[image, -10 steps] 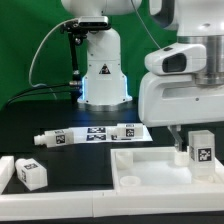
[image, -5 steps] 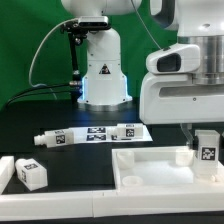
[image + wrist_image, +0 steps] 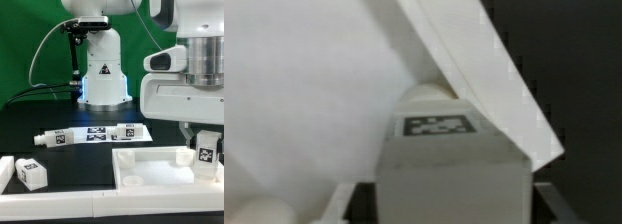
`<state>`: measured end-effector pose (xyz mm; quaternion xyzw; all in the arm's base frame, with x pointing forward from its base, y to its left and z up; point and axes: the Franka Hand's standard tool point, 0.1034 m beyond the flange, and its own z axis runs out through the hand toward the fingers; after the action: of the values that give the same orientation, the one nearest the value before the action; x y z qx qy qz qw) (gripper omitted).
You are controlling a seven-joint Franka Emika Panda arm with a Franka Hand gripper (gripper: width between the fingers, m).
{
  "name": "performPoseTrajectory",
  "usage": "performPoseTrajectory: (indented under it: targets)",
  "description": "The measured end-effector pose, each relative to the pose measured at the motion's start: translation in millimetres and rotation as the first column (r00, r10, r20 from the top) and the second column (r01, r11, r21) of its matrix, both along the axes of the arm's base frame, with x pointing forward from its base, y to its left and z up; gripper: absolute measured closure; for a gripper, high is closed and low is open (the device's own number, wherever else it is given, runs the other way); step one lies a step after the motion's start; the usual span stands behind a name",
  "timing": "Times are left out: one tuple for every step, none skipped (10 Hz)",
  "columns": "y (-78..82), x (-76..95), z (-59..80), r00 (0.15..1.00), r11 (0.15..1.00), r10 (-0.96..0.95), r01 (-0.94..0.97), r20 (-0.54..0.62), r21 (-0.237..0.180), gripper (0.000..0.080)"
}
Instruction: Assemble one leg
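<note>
My gripper (image 3: pixel 205 140) is shut on the leg (image 3: pixel 207 149), a small white block with a black-and-white tag facing the camera. It hangs at the exterior view's right, at the near right corner of the white tray-like piece (image 3: pixel 150 168). I cannot tell whether the leg touches the tray. In the wrist view the leg (image 3: pixel 446 165) fills the space between the gripper's (image 3: pixel 446 208) dark fingers (image 3: pixel 335 205), with its tag on top. It lies against the tray's raised rim (image 3: pixel 491 90).
A second small white tagged block (image 3: pixel 30 174) lies on its side at the exterior view's front left. Long white rods with tags (image 3: pixel 95 135) lie on the black table behind the tray. The arm's white base (image 3: pixel 103 75) stands at the back before a green backdrop.
The gripper has closed on the leg at the tray's near right corner. The other parts have not moved.
</note>
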<state>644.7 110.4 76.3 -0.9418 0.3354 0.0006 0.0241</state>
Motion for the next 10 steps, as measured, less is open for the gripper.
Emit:
performPoseTrajectory:
  targets:
    - [-2.1,0.5,-0.5,0.995,0.995,-0.102,0.102,-0.006,0.017,0.0514]
    - [-3.6,0.2,-0.9,0.956,0.955,-0.293,0.293,-0.017,0.039,0.0514]
    - [-5.5,-0.2,-1.3,0.886,0.884,-0.463,0.463,-0.017,0.063,0.0512]
    - [-8.5,-1.9,-2.1,0.822,0.817,-0.569,0.568,-0.018,0.095,0.0512]
    - [-10.3,-3.3,-2.3,0.796,0.79,-0.605,0.601,-0.012,0.123,0.0512]
    - [-9.8,-4.3,-2.0,0.775,0.767,-0.632,0.629,-0.021,0.127,0.0512]
    - [-9.4,-4.4,-2.6,0.775,0.768,-0.631,0.628,-0.022,0.127,0.0512]
    - [-9.0,-4.6,-2.9,0.787,0.779,-0.617,0.614,-0.019,0.127,0.0421]
    - [-7.4,-4.9,-3.0,0.8,0.793,-0.6,0.597,-0.016,0.126,0.0229]
    - [-0.2,-5.2,-2.3,0.907,0.901,-0.42,0.415,0.015,0.125,0.0175]
